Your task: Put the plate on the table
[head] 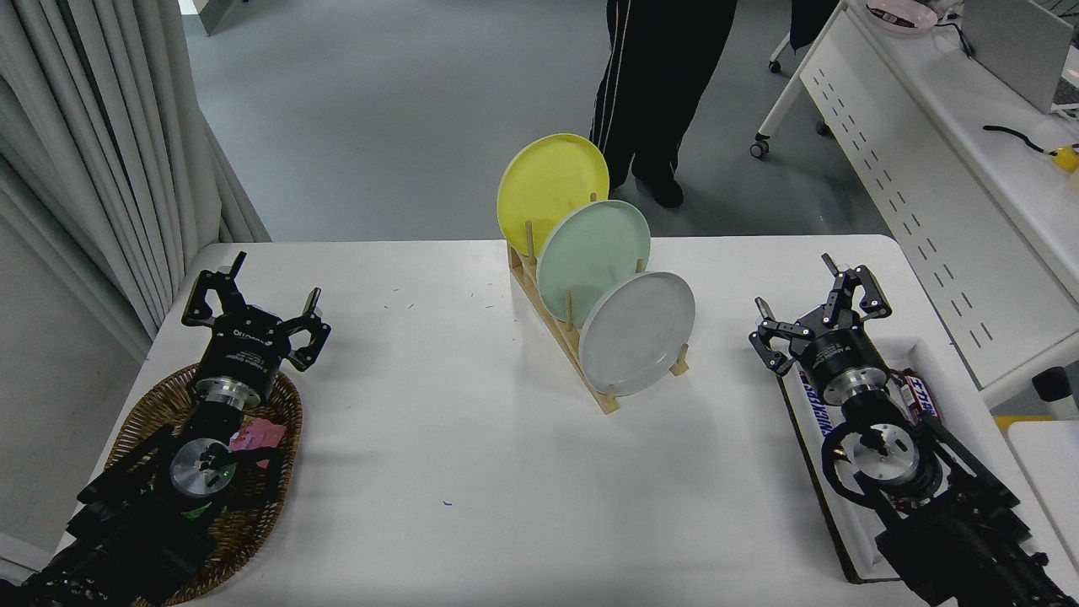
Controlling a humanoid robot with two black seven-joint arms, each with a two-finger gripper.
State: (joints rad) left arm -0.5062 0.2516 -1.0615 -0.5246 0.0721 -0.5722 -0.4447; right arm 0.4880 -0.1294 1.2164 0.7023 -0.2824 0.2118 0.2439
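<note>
The pale grey-white plate [638,333] stands on edge in the nearest slot of a wooden rack [566,330] at the middle of the white table [455,438]. Behind it stand a mint green plate [593,260] and a yellow plate [551,193]. My right gripper [797,291] is open and empty, to the right of the rack, about a hand's width from the grey-white plate. My left gripper [271,285] is open and empty, parked at the lower left over a basket.
A wicker basket [278,455] with pink items lies under the left arm. A white tray [936,362] with snack bars lies under the right arm. A person's legs [653,93] stand beyond the far edge. A white perforated desk [910,160] stands at the right.
</note>
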